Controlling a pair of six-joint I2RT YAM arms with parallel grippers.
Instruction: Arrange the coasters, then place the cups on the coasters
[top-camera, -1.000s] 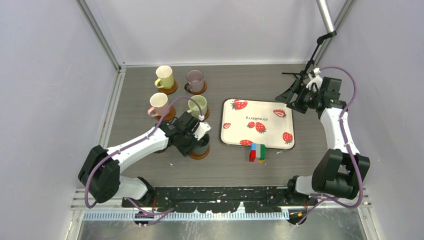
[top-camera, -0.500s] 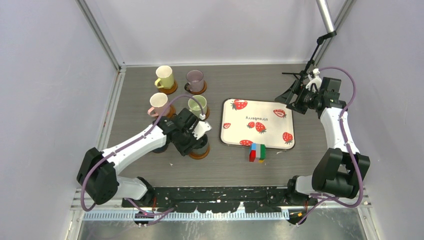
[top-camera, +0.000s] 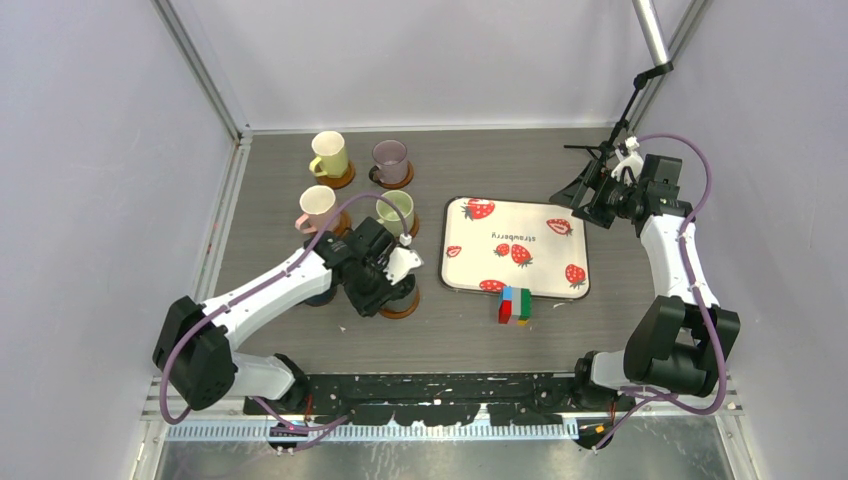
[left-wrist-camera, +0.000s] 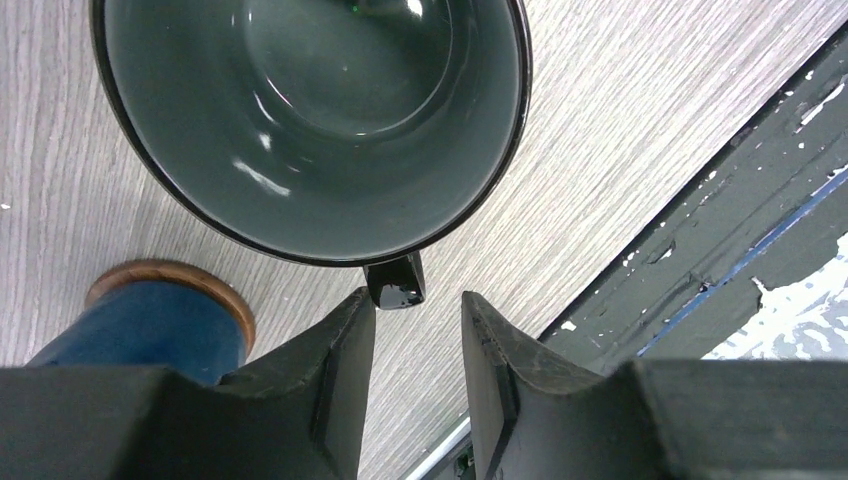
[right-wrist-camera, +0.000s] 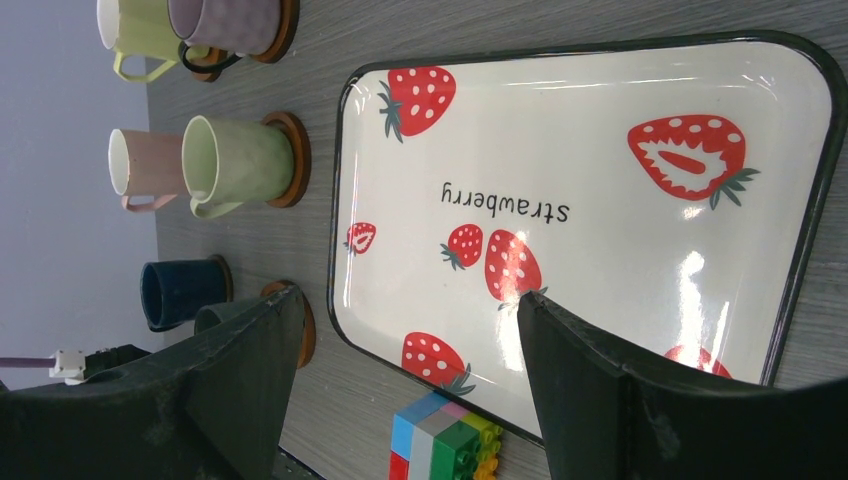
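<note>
Right wrist | cups (right-wrist-camera: 240, 160): six | coasters (right-wrist-camera: 297, 158): six across views | right fingers (right-wrist-camera: 620, 380) spread | left fingers (left-wrist-camera: 330, 390) slightly parted, empty

Legible text, one item: "strawberry", dark lower-case lettering printed on the white tray (top-camera: 545, 262), centre-right of the overhead frame, where it reads upside down. The right wrist view shows the same word, also inverted, at upper centre of that tray (right-wrist-camera: 620, 230), among red strawberry prints. Nothing else readable.
</note>
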